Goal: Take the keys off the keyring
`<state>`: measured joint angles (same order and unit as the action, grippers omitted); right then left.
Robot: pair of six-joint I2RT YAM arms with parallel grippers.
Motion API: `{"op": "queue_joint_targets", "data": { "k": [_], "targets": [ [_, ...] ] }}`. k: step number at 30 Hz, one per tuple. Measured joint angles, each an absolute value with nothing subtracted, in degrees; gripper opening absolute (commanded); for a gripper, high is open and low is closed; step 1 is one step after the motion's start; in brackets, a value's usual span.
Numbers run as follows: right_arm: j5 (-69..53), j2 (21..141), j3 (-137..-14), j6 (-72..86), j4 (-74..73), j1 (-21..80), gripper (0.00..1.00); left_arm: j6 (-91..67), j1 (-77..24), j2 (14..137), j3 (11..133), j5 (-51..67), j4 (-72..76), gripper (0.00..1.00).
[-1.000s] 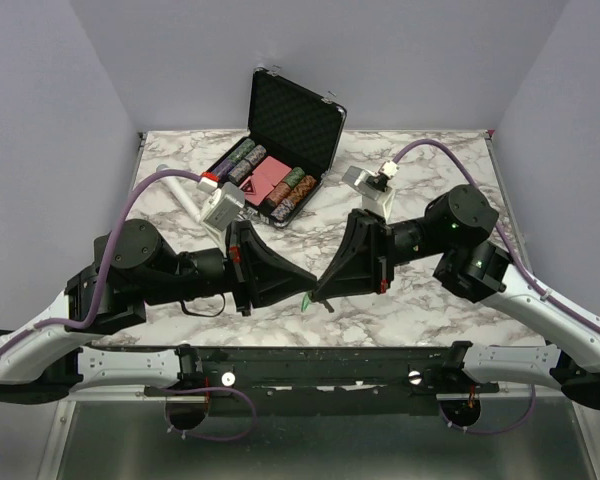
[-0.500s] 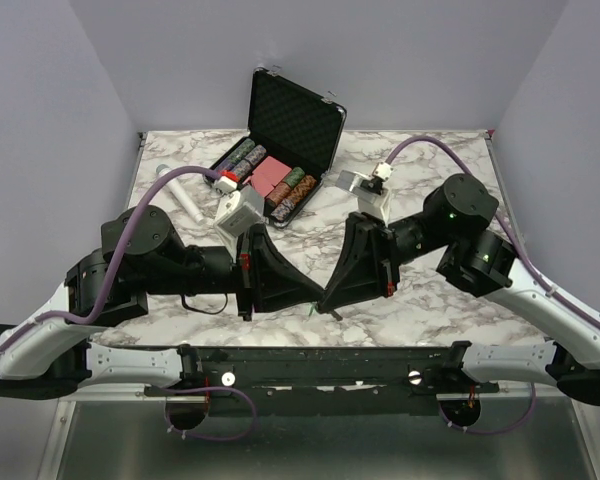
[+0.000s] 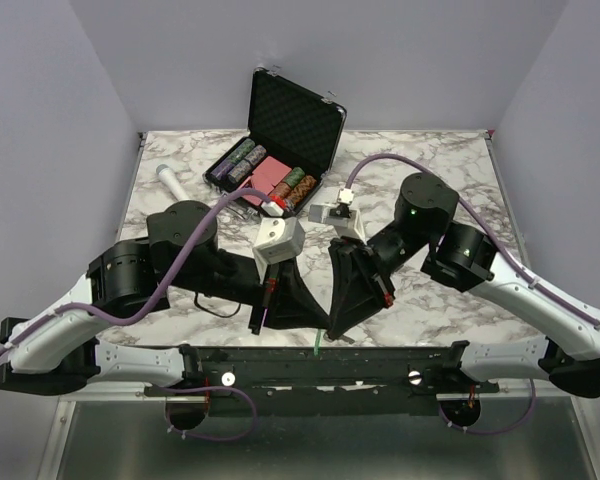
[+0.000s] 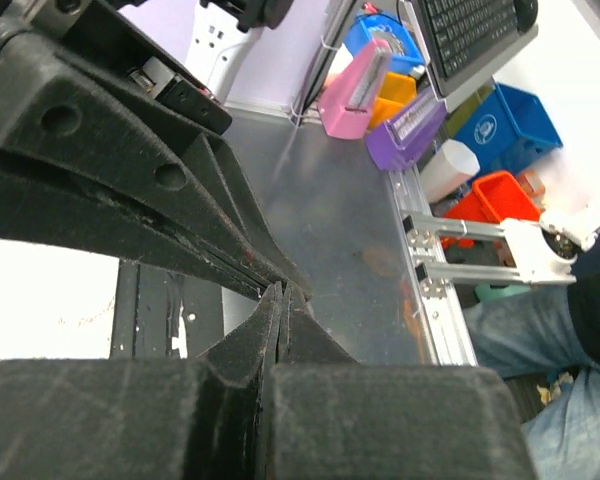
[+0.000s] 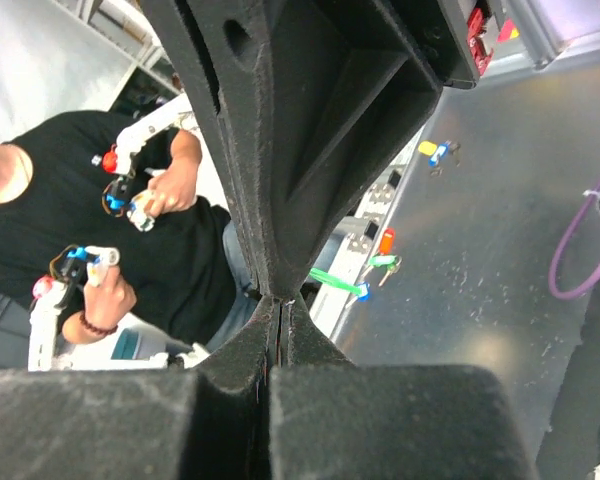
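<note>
My left gripper [image 3: 318,325] and right gripper [image 3: 329,327] are both shut, their tips touching each other just above the table's near edge. The keys, one tiny bright green piece [image 3: 318,346] and a grey metal one to its right, hang right below that meeting point. In the right wrist view the green piece [image 5: 336,279] sticks out sideways from behind the left fingers [image 5: 265,180], just above my right gripper [image 5: 281,301]. A small metal glint there [image 5: 293,297] is all that shows of the keyring. In the left wrist view my left gripper [image 4: 281,291] meets the right fingers [image 4: 170,210]; the green piece is hidden.
An open black chip case [image 3: 292,128] with poker chips [image 3: 285,188] stands at the back centre. A white microphone [image 3: 171,181] lies at the back left. The black base rail [image 3: 380,362] runs along the near edge, with a metal shelf [image 3: 310,440] below.
Both arms have swung their wrists toward the middle and brought the joined tips down toward the near edge. The green piece travelled with them from over the marble to the front rail.
</note>
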<state>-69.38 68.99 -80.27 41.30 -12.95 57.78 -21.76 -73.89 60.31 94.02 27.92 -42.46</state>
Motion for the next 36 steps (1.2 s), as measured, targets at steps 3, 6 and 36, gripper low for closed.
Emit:
{"op": "queue_joint_targets", "data": {
  "k": [3, 6, 36],
  "targets": [
    [-71.7, 69.3, -79.9, 41.3, -13.5, 57.9, 0.01, -20.1, -73.8, 61.6, 94.5, 30.3, -43.1, 0.0],
    [-73.7, 69.3, -78.8, 41.6, -13.4, 58.0, 0.01, -18.6, -73.8, 62.8, 94.8, 33.1, -43.5, 0.0],
    [-47.5, 63.6, -74.2, 40.0, -12.9, 56.6, 0.01, -30.9, -74.9, 48.5, 84.1, 1.3, -33.1, 0.51]
  ]
}}
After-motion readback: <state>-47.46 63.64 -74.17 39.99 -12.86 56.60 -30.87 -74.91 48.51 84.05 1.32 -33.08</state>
